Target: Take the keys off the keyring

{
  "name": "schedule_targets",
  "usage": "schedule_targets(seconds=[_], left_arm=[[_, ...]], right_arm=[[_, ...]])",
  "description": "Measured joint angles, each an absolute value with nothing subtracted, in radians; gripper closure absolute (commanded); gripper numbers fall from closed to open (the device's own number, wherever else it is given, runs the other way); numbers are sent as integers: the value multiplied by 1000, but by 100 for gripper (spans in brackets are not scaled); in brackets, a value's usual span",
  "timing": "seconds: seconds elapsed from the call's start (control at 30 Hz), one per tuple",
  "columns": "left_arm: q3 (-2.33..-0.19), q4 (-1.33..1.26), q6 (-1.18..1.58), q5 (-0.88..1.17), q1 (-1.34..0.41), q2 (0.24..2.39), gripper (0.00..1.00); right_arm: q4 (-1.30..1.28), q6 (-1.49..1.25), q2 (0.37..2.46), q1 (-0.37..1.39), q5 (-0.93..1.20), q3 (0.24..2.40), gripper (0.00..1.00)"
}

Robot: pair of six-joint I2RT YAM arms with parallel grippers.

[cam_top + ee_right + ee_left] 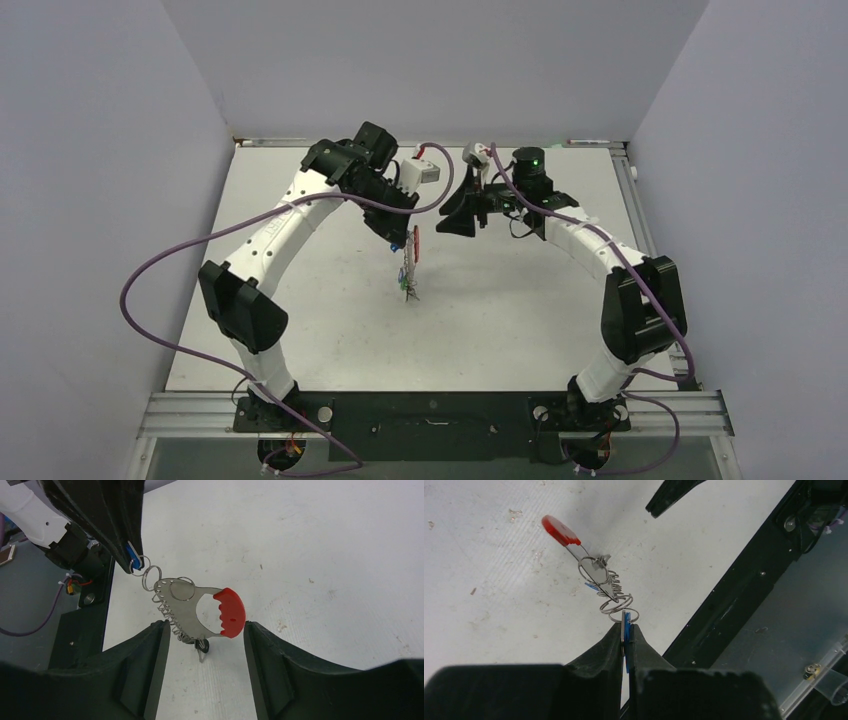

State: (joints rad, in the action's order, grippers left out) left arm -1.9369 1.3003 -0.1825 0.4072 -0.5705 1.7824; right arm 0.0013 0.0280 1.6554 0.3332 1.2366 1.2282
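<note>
Left gripper (pixel 625 626) clenches a blue key tag (pixel 131 556); the keyring (pixel 187 612) dangles from it. Right gripper (pixel 205 626) gapes, fingers short of the ring.

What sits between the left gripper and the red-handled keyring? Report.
A blue tag pinched by the left gripper, then two small linked rings reaching the keyring; right wrist view.
</note>
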Motion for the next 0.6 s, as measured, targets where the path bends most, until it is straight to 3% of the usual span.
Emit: schedule_targets(seconds=[0.33, 0.6], left_arm=[[-1901, 1334, -178, 570, -450, 1821, 100], [-1876, 1336, -178, 617, -456, 1821, 100]], right_arm=[[6, 62, 1656, 444, 1222, 1202, 45], [-78, 159, 1659, 520, 1157, 1239, 48]])
